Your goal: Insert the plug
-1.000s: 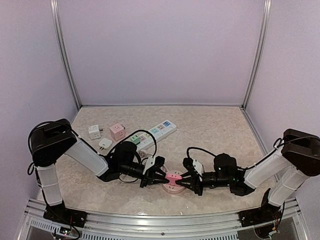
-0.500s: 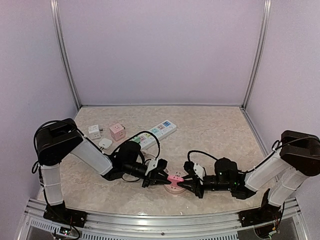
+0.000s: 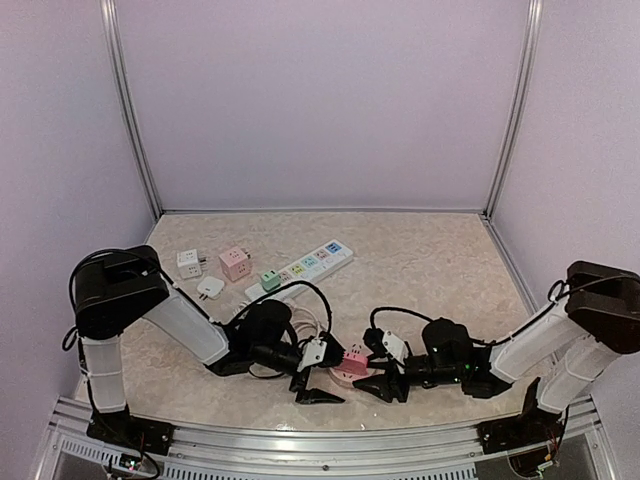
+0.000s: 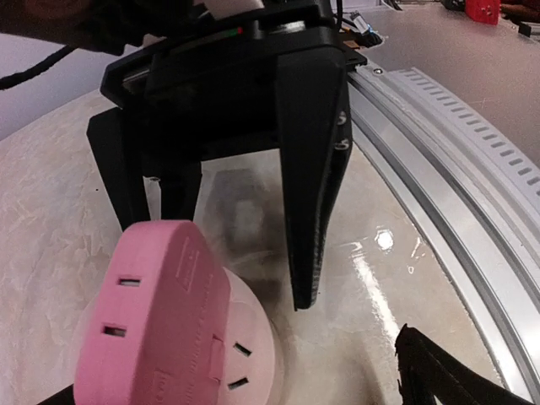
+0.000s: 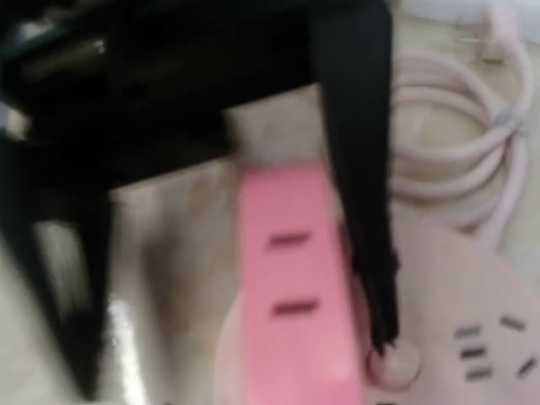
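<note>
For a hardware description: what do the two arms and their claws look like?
The left arm and right arm have black joints, white link covers and looping black cables. The left claw and right claw are black, with tapered fingers and a white part behind.

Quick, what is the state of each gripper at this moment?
Left gripper: open, holding nothing.
Right gripper: open, holding nothing.
The pink plug stands on the round socket, gripped by neither.

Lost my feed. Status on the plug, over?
Left gripper, right gripper open, flanking plug. Plug upright on socket, unheld. Cord coiled behind, not blocking.
</note>
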